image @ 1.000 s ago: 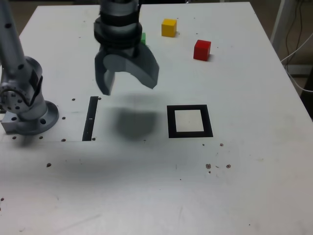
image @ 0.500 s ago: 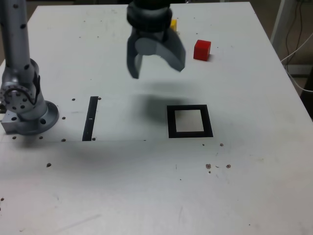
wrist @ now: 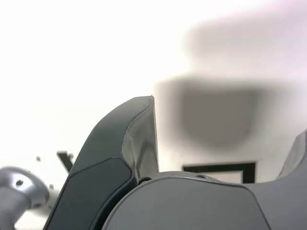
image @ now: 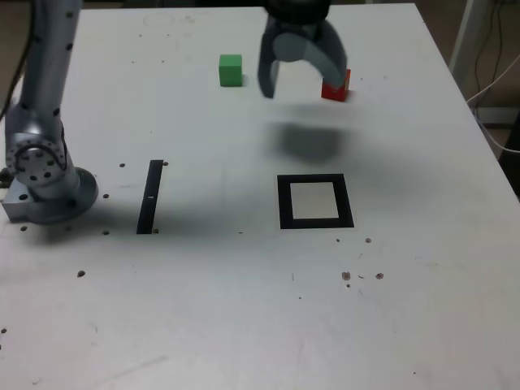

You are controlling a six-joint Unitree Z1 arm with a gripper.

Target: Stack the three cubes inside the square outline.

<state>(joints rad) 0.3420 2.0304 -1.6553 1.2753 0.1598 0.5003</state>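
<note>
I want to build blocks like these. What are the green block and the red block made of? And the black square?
The green block and red block look like painted wood or hard plastic: even matte colour, crisp edges, no shine. Which one, the pictures cannot settle. The black square looks like flat tape or a printed sticker: it lies flush on the white table and casts no shadow.

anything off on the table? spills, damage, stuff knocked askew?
Nothing serious. Small dark specks dot the table, thickest near the square outline's lower right corner; they look like old marks, not a spill. The green cube sits flat, the red cube is partly hidden behind the open tool, and no yellow cube is visible.
</note>
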